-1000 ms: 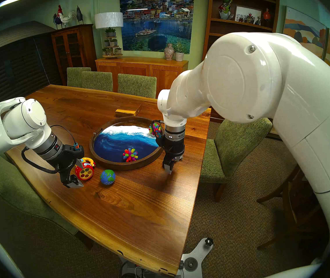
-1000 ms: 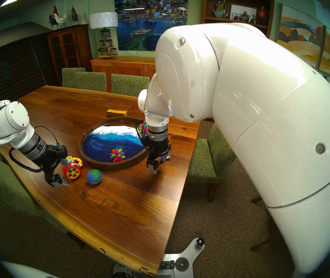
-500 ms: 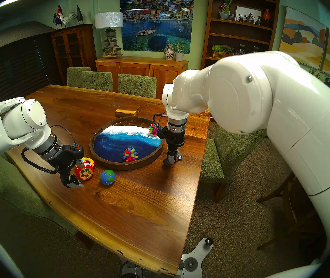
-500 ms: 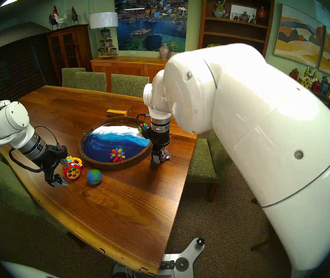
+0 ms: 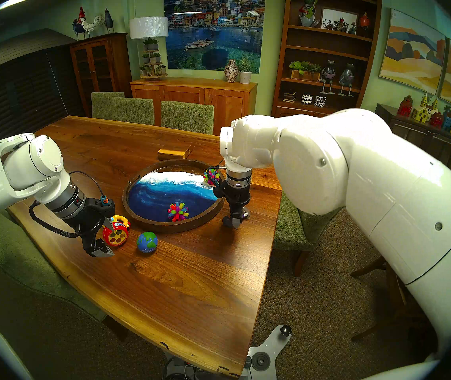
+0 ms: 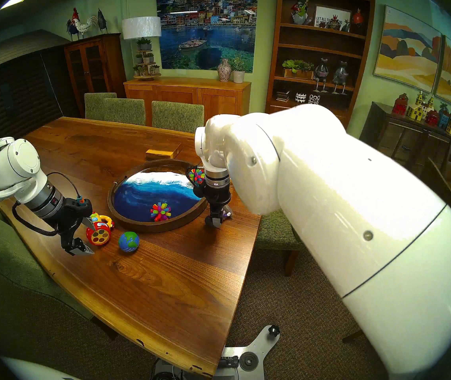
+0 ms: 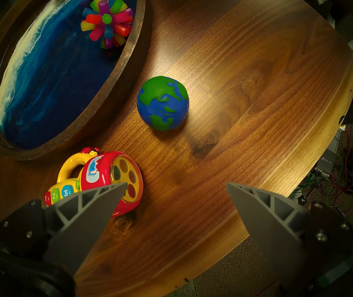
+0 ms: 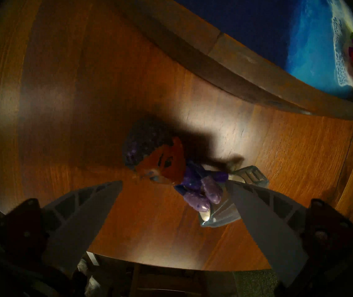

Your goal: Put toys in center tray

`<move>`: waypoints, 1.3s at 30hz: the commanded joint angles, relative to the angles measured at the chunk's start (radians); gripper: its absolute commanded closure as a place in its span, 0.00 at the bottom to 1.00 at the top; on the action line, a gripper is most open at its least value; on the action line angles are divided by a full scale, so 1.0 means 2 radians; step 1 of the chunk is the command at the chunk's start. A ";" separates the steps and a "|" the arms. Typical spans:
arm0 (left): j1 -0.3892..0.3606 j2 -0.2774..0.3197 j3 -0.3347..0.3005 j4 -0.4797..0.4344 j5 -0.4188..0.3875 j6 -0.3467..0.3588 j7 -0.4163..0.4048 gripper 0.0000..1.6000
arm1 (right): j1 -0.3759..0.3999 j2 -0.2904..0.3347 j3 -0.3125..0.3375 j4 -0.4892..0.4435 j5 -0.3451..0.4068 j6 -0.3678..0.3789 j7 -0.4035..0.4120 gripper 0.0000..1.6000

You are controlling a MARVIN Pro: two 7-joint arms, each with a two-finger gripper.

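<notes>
Globe ball (image 5: 147, 241) is seen on the table (image 5: 191, 302), clear of the tray. Toy flashlight (image 5: 115, 232) lies just beside the left gripper (image 5: 106, 238), whose jaws are spread wide and empty. Right gripper (image 8: 173, 206) is pointed down by the table's right edge, jaws wide apart, nothing gripped; the purple doll (image 8: 171, 172) lies between its fingers. Center tray (image 5: 134, 215) holds two spiky balls (image 5: 177, 211), one at its near rim, one at its far right rim. Wooden block (image 5: 173, 152) sits beyond.

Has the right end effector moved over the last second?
Yes. The right end effector turned and sank toward the doll, staying beside the tray rim.
</notes>
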 commanded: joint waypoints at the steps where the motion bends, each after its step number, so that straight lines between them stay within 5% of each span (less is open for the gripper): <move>1: -0.010 -0.002 -0.009 0.001 0.000 0.000 0.001 0.00 | -0.031 0.000 -0.012 0.061 -0.015 -0.002 0.010 0.16; 3: -0.010 -0.002 -0.009 0.001 0.000 0.000 0.001 0.00 | -0.041 0.001 -0.015 0.075 -0.018 -0.002 0.014 0.58; 4: -0.010 -0.002 -0.009 0.001 0.000 0.000 0.001 0.00 | -0.041 0.000 -0.016 0.074 -0.018 -0.003 0.013 0.66; 5: -0.010 -0.002 -0.009 0.001 0.000 0.000 0.001 0.00 | -0.048 0.001 -0.018 0.086 -0.020 -0.002 0.017 0.90; 6: -0.010 -0.002 -0.009 0.001 0.000 0.000 0.001 0.00 | -0.051 0.001 -0.019 0.090 -0.021 -0.002 0.018 0.99; 15: -0.010 -0.002 -0.009 0.001 0.000 0.000 0.001 0.00 | -0.068 -0.001 -0.035 0.123 -0.034 0.006 0.044 1.00; 26: -0.010 -0.002 -0.009 0.001 0.000 0.000 0.001 0.00 | -0.010 -0.002 -0.057 0.134 -0.050 0.011 0.115 1.00; 39: -0.010 -0.002 -0.009 0.001 0.000 0.000 0.001 0.00 | 0.012 -0.023 -0.060 0.170 -0.049 0.014 0.161 1.00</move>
